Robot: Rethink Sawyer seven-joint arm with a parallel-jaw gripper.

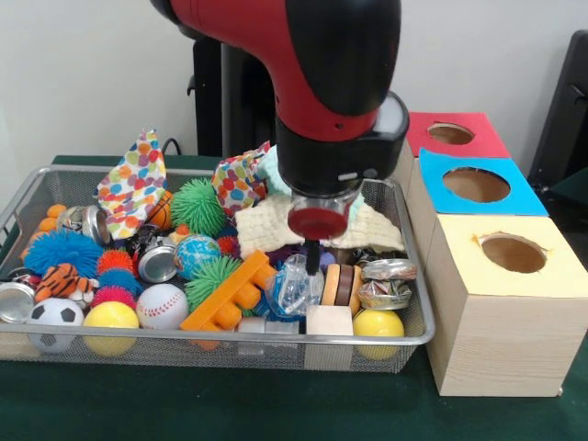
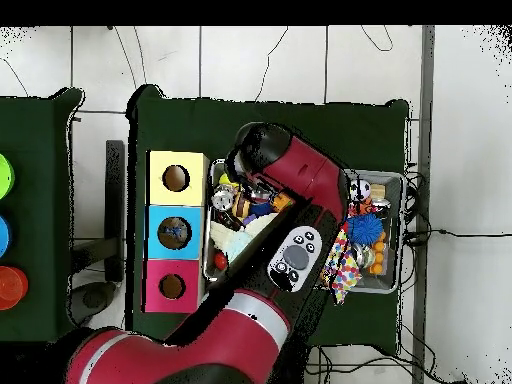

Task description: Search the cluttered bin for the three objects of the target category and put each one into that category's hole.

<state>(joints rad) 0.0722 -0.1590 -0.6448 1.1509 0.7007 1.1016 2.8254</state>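
The wire bin (image 1: 415, 338) is packed with mixed items. My gripper (image 1: 312, 261) reaches down into its right front part, just above a crumpled clear plastic piece (image 1: 294, 283) and beside an orange toy brick (image 1: 227, 292). The gripper's tip shows below the arm's head, but in the overhead view the arm (image 2: 296, 250) covers it fully. Three boxes stand to the right of the bin, with holes in a red top (image 1: 452, 133), a blue top (image 1: 476, 185) and a yellow top (image 1: 513, 253). Crushed cans (image 1: 386, 281), a baseball (image 1: 162, 306), yellow balls (image 1: 378, 323) and a cream cloth (image 1: 260, 226) lie around the gripper.
Green spiky balls (image 1: 197, 207), a blue spiky ball (image 1: 61, 250), a soccer ball (image 1: 56, 314), a dotted cloth (image 1: 134, 182) and wooden blocks (image 1: 329, 320) fill the bin. From above, the boxes (image 2: 176, 232) sit left of the bin (image 2: 391, 232). Coloured discs (image 2: 8, 232) lie at the far left.
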